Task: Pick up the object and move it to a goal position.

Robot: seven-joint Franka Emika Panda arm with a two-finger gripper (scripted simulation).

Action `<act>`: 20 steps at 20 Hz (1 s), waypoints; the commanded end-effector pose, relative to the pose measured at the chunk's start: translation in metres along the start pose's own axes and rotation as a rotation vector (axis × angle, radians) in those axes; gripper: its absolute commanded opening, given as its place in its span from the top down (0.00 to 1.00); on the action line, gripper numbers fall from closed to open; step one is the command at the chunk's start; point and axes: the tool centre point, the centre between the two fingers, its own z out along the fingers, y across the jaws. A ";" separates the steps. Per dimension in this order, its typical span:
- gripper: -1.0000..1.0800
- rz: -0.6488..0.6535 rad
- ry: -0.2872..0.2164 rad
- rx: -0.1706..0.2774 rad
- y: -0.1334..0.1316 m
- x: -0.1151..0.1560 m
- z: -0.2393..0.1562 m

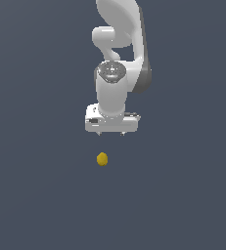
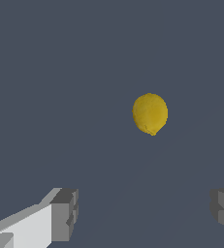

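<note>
Presently, one white gripper [image 1: 111,133], matte and boxy, hangs from the arm [image 1: 118,58] with its two grey ribbed fingers [image 2: 65,213] spread wide and nothing between them. One lemon [image 1: 102,159], small, yellow, oval with a faintly dimpled skin, sits apart from the gripper on the plain dark grey floor [image 1: 31,195], not yet between the fingers. Step judged as approach before grasp; the next move calls for centring over the lemon, descending, then closing gently on its rounded sides.

object [image 1: 101,159] below pincer [image 1: 111,133], well apart
</note>
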 end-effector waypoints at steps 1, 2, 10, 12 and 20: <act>0.04 0.000 0.000 0.000 0.000 0.000 0.000; 0.04 -0.001 0.001 0.000 -0.001 0.000 0.000; 0.04 -0.061 0.035 -0.009 -0.028 0.010 -0.019; 0.04 -0.060 0.034 -0.008 -0.028 0.010 -0.018; 0.04 -0.029 0.034 -0.005 -0.025 0.012 -0.014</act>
